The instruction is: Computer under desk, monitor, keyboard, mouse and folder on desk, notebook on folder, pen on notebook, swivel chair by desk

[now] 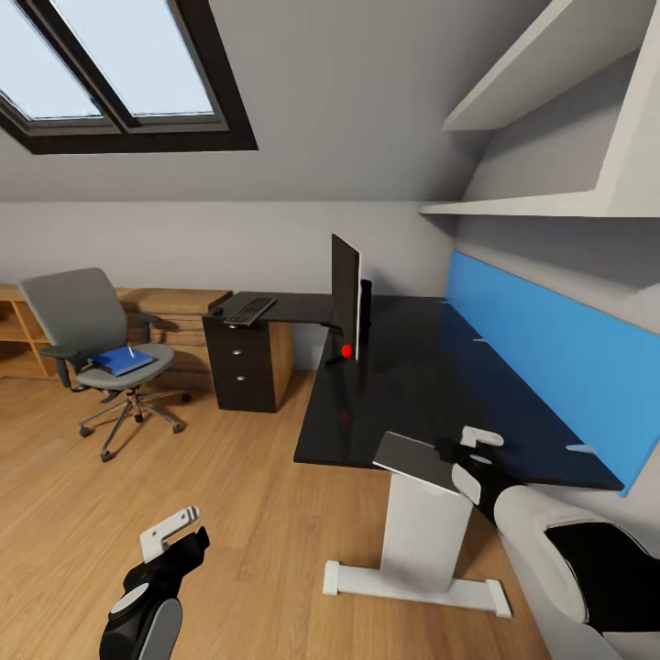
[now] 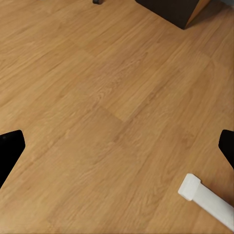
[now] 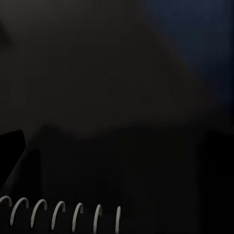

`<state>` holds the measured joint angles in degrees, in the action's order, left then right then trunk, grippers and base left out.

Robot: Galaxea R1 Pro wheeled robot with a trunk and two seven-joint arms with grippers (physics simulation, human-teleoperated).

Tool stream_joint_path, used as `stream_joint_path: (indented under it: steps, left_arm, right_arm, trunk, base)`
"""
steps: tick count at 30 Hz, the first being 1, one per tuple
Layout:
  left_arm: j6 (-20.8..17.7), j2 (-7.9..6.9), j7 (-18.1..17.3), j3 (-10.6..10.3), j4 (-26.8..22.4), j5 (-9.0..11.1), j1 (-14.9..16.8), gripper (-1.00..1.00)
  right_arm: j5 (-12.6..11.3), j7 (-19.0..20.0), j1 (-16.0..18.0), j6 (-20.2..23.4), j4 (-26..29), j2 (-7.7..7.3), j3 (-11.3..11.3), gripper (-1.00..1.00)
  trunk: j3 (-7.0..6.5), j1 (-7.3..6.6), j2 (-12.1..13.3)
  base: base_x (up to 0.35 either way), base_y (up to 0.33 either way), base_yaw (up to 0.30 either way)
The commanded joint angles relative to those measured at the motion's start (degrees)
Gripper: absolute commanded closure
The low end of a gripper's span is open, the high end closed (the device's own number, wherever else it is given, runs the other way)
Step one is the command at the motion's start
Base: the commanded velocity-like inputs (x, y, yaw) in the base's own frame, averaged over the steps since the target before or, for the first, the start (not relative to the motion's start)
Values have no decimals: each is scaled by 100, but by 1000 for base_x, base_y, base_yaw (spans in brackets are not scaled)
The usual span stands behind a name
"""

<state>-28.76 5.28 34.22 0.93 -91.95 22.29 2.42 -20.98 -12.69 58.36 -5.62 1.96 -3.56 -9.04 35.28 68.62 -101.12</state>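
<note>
Over the black desk (image 1: 412, 385), right fingers (image 1: 479, 434) seemingly pinch the notebook (image 1: 417, 456); left fingers (image 1: 170, 532) gape empty over floor (image 2: 117, 97).

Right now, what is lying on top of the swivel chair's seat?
On the swivel chair seat lies the blue folder, with a thin white pen on it. Whatever lies under the folder is covered.

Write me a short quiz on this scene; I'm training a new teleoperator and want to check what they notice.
1. True or false: the folder lies on the seat of the swivel chair.
2. Which thing lies on the desk right beside the keyboard? A) the pen B) the mouse C) the computer
3. Fill in: the right gripper holds the ____ over the desk's near corner.

Key: 1 true; 2 B; 3 notebook.
</note>
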Motion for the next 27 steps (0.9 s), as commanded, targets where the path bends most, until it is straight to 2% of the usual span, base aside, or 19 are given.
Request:
stream_joint_path:
  steps: [1,6,9,10,14,17,22,27]
  left_arm:
    - [-15,4,36,4,-9,52,4,-100]
    - [-15,3,38,-1,-6,50,4,-100]
    - [-16,1,44,-22,21,48,4,-100]
    - [-16,0,48,-55,36,46,4,-100]
    - [-15,0,64,-146,54,41,4,-100]
    - [-17,0,73,-172,62,40,4,-100]
    - [-18,-1,79,-199,88,40,4,-100]
    - [-16,-1,78,-212,115,39,4,-100]
  right_arm:
    - [-130,-22,0,-22,-81,0,106,-100]
    - [-159,-23,0,-79,-82,-4,156,-100]
    - [-318,-30,5,-12,-75,-2,333,-100]
    - [-425,-34,7,66,-61,0,438,-100]
    - [-589,-40,8,355,167,-4,600,-100]
    - [-629,-45,7,602,459,-8,638,-100]
    - [-663,-48,-12,1273,1108,-80,677,-100]
    - [-662,-49,-16,1429,1242,-108,683,-100]
  trunk:
    - [7,0,-2]
    - [7,0,-2]
    - [7,0,-2]
    - [7,0,-2]
    - [7,0,-2]
    - [7,0,-2]
    - [7,0,-2]
    - [7,0,-2]
  base:
    - [0,0,0]
    - [0,0,0]
    - [0,0,0]
    - [0,0,0]
    - [0,0,0]
    - [0,0,0]
    - [0,0,0]
    - [0,0,0]
